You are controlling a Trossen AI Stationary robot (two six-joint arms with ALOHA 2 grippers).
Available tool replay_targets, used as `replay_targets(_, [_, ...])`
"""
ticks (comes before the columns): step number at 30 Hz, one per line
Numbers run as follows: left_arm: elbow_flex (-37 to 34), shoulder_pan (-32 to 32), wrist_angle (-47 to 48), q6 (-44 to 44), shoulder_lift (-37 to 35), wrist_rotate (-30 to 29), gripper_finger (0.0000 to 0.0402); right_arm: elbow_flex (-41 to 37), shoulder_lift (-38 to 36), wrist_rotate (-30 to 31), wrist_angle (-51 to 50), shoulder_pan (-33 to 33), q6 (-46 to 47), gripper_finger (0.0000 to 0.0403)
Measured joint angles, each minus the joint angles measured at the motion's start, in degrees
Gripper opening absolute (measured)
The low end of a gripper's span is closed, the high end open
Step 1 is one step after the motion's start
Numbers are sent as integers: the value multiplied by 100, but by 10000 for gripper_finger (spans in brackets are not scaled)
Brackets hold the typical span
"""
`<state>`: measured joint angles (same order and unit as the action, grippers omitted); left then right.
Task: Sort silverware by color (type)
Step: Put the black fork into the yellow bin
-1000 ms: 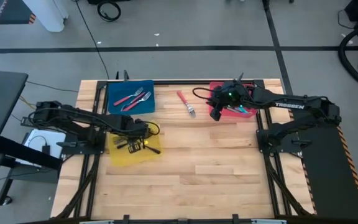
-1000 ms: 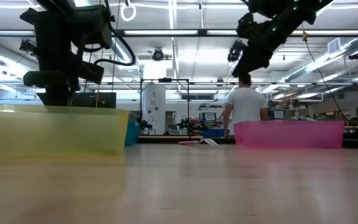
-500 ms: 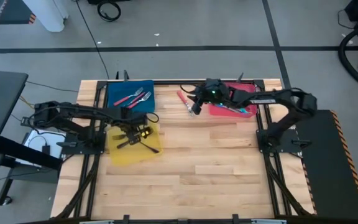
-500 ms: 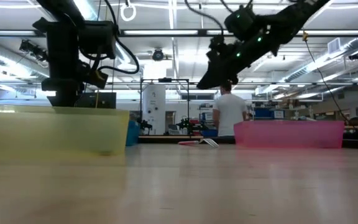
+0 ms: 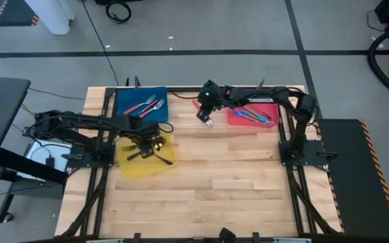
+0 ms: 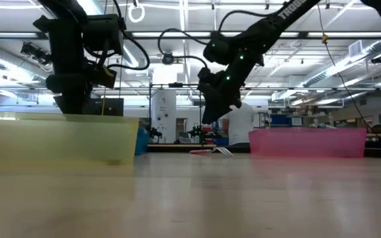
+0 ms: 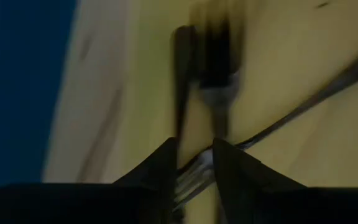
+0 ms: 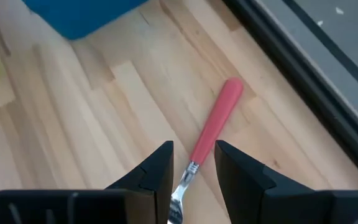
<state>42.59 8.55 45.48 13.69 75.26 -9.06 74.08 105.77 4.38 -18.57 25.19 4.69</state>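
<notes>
The right gripper (image 5: 205,116) reaches across the far part of the wooden surface (image 5: 215,182), between the blue tray (image 5: 123,101) and the red tray (image 5: 238,120), and hangs above a red-handled fork (image 8: 213,127) that lies alone on the bare wood. In the right wrist view its jaws are spread, one dark finger on each side of the fork where the red handle meets the silver neck, and the fork lies flat on the boards. In the low view this gripper is above the surface, well clear of the wood. The left gripper (image 5: 142,133) is over the far edge of the yellow tray (image 5: 147,169), just beside the blue tray. Its jaws are spread as well, and the left wrist view shows dark forks (image 7: 207,68) lying crossed on the yellow floor of the tray just past the fingertips; whether the fingers touch any of them cannot be told. Two more red-handled forks (image 5: 146,106) lie in the blue tray, and blue forks (image 5: 255,116) lie in the red tray. Beyond the surface, in the low view, a person in a white shirt (image 6: 242,124) stands in the room behind, partly hidden by the right arm.
</notes>
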Motion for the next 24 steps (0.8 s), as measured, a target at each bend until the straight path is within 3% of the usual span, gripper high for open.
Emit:
replay_targets(4, [13, -99, -356, 60, 5, 508, 109, 95, 224, -158, 8, 83, 110, 126])
replay_targets(11, [305, -149, -438, 20, 5, 552, 109, 84, 479, -290, -33, 223, 331, 125])
replay_targets(20, [294, -295, -1523, 365, 104, 795, 109, 86, 427, -255, 7, 229, 117, 126])
replay_targets(24, [294, -591, -2156, 521, 340, 1208, 109, 86, 427, -247, 50, 261, -14, 126])
